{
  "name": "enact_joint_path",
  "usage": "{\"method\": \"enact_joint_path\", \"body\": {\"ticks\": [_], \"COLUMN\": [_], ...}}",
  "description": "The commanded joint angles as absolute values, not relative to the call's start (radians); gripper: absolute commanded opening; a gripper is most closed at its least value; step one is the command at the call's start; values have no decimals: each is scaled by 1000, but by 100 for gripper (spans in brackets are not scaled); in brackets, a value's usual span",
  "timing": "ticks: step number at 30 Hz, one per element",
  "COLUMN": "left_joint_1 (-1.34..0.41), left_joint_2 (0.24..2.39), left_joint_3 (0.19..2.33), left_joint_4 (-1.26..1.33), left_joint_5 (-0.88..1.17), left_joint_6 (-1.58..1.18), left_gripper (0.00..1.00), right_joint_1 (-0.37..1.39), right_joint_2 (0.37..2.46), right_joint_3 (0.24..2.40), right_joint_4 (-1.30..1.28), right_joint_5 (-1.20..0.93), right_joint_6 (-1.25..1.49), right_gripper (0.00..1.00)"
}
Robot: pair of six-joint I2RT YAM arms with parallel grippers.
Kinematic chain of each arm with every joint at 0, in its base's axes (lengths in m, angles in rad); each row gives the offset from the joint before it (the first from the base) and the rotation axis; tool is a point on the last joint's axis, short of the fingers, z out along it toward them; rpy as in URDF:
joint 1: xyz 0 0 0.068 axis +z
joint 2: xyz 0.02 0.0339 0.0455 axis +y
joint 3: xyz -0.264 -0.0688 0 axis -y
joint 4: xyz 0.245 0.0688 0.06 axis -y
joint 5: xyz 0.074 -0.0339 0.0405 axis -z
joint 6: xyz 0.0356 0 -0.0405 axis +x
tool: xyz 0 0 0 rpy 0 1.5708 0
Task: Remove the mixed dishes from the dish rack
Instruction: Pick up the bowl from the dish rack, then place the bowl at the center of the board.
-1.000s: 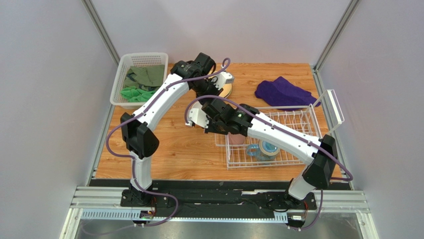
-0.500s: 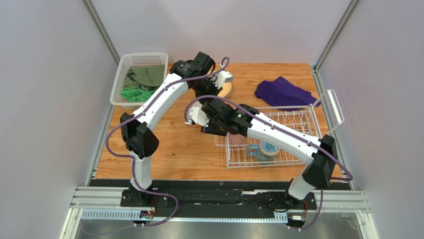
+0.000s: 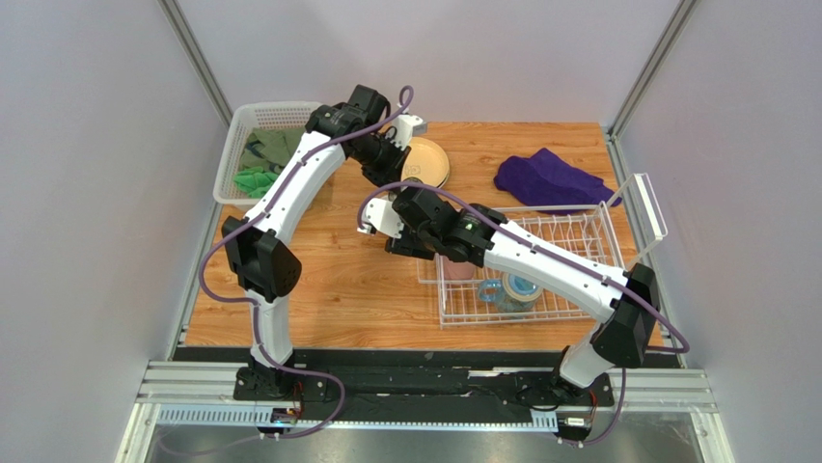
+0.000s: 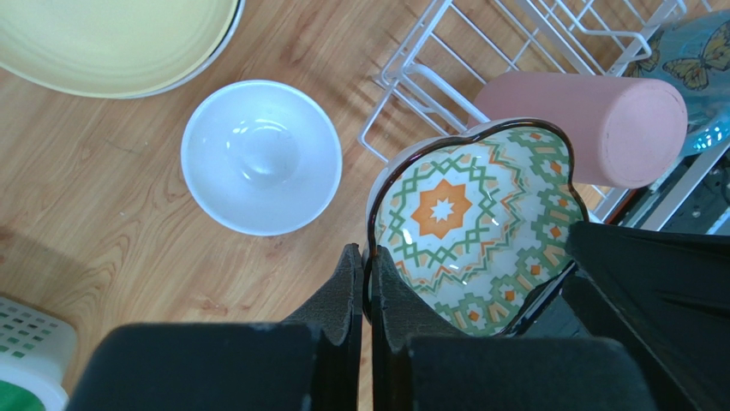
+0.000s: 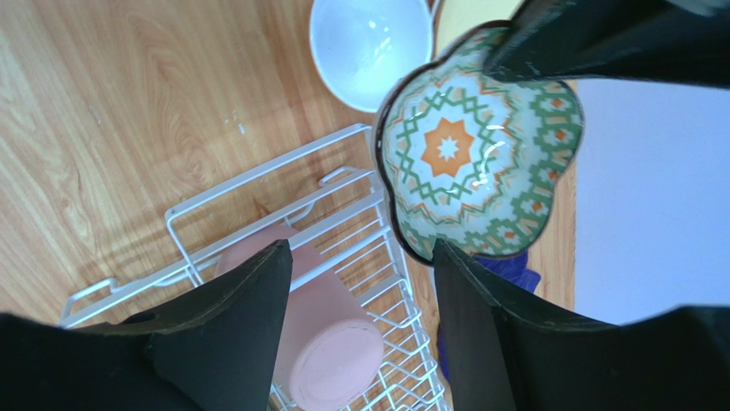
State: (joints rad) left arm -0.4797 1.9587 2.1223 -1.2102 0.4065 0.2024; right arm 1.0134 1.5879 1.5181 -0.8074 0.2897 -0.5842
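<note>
**dishwatcher:** So, who has the patterned bowl (image 4: 475, 218) right now? And what are both sets of fingers doing?

**rackrat:** The left fingers (image 4: 353, 287) have it. They're pinched shut on its dark rim, one pad inside and one outside. The bowl is tipped up on edge, so both wrist cams look straight into the orange star and green lattice. It's up in the air by the left side of the dish rack (image 3: 589, 236), clear of the wire.

**dishwatcher:** And the right side?

**rackrat:** The right fingers (image 5: 248, 300) are spread wide and gripping nothing. The bowl hangs just past their tips.

**dishwatcher:** What's in the rack?

**rackrat:** The pink tumbler (image 4: 591, 128) is standing upside down in there, with the butterfly mug (image 4: 703, 47) just beyond it.

**dishwatcher:** And outside it?

**rackrat:** A plain white bowl (image 4: 261, 157) sits upright on the tabletop (image 3: 328, 289), just beside the cream plate (image 4: 111, 38). Further off, the purple cloth (image 3: 550, 178) is behind the rack. The mesh basket (image 3: 275, 116) is in the far-left corner.
</note>
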Motion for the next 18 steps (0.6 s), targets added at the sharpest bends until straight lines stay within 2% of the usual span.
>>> {"method": "enact_joint_path", "body": {"ticks": [1, 18], "left_joint_1": [-410, -327], "left_joint_2": [2003, 2195], "left_joint_3": [2175, 2105], "left_joint_4": [-1115, -985], "left_joint_5": [365, 388], "left_joint_6": [183, 176], "left_gripper": [0, 0], "right_joint_1": [1011, 781], "right_joint_2": [1520, 1394], "right_joint_3": [1499, 1506], "right_joint_4": [-825, -825], "right_joint_5": [351, 189], "right_joint_6": [-563, -472], "right_gripper": [64, 64]}}
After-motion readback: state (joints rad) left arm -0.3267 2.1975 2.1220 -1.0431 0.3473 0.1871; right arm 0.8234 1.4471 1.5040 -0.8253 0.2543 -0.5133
